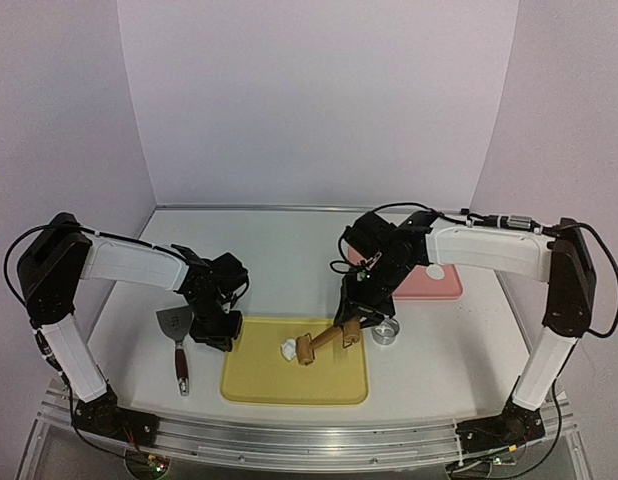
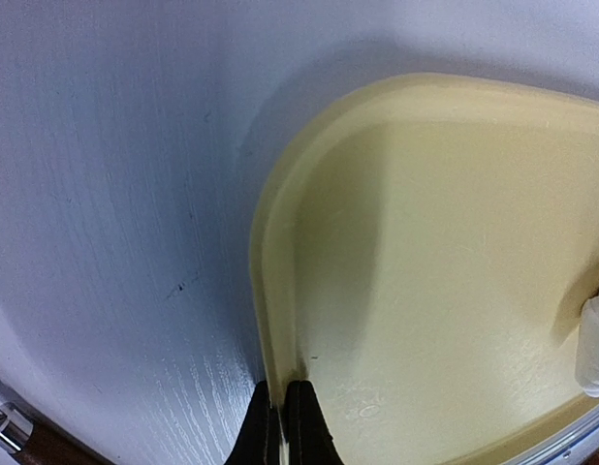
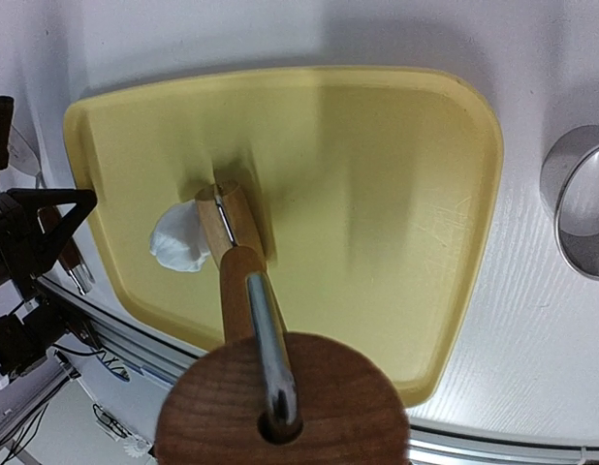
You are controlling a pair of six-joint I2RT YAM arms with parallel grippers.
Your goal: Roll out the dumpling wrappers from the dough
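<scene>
- I am working the right gripper, which is pinching the handle of the wooden roller. The handle is hiding the fingers in the wrist view, so I am judging the grip from the overhead view.
- The dough is sitting as a small rumpled white lump just beyond the roller's drum and a little off to one side of it, touching or nearly touching.
- It is lying on the yellow tray, below and ahead of the gripper.
- I am not seeing any dumpling wrappers on this tray yet, so I am judging the flattening as barely begun.
- To roll well, I am planning to centre the drum over the lump first. Then I am planning to press down evenly with short strokes, so the dough is spreading rather than skidding away.
- The left gripper is closed with the tray's rim between its fingers. Its tips are at the tray's rim, and I take this as steadying the tray.
- For room, bare tray is lying open on both sides of the drum, with more on the side away from the lump.
- The raised rim beyond the dough is the edge I am watching.
- The ring cutter is standing off the tray beside the right gripper, apart from the rolling path.
</scene>
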